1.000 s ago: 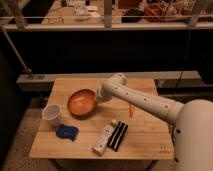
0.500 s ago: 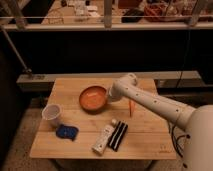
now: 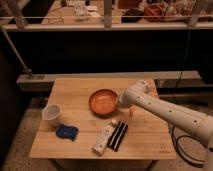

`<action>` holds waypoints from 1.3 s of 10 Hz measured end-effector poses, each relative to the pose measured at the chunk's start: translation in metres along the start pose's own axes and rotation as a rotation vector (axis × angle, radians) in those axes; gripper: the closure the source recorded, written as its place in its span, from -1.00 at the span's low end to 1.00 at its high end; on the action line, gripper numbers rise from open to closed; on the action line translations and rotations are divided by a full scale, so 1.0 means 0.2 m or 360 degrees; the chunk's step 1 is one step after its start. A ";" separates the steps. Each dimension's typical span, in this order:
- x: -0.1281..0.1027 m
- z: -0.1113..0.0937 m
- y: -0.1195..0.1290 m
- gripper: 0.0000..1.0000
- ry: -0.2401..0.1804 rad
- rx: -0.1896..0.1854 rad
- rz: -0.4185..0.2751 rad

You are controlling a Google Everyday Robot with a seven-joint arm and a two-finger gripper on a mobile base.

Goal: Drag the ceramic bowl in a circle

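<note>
The ceramic bowl (image 3: 103,101) is round, shallow and orange-red with a darker rim. It rests on the wooden table (image 3: 80,90) a little right of the middle. My gripper (image 3: 119,101) sits at the bowl's right rim, at the end of the white arm (image 3: 165,112) that reaches in from the right. The arm's wrist hides the contact with the rim.
A small white cup (image 3: 51,113) stands near the table's left edge, with a blue object (image 3: 66,132) in front of it. A white bottle (image 3: 104,137) and a black object (image 3: 118,136) lie near the front. An orange item (image 3: 131,112) lies under the arm.
The bowl has slid to the right and slightly toward the front of the table, and the gripper moved with it at its right rim.
</note>
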 end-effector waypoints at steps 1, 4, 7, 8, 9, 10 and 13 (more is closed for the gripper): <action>-0.04 0.01 -0.02 0.85 -0.0015 -0.0001 -0.0030; -0.19 0.07 -0.22 0.85 -0.0063 0.0013 -0.0204; -0.16 0.11 -0.43 0.85 -0.0055 0.0064 -0.0341; -0.10 0.13 -0.49 0.85 -0.0052 0.0089 -0.0369; -0.05 0.15 -0.53 0.85 -0.0052 0.0097 -0.0389; 0.01 0.18 -0.60 0.85 -0.0052 0.0106 -0.0411; 0.19 0.22 -0.59 0.85 -0.0033 0.0075 -0.0300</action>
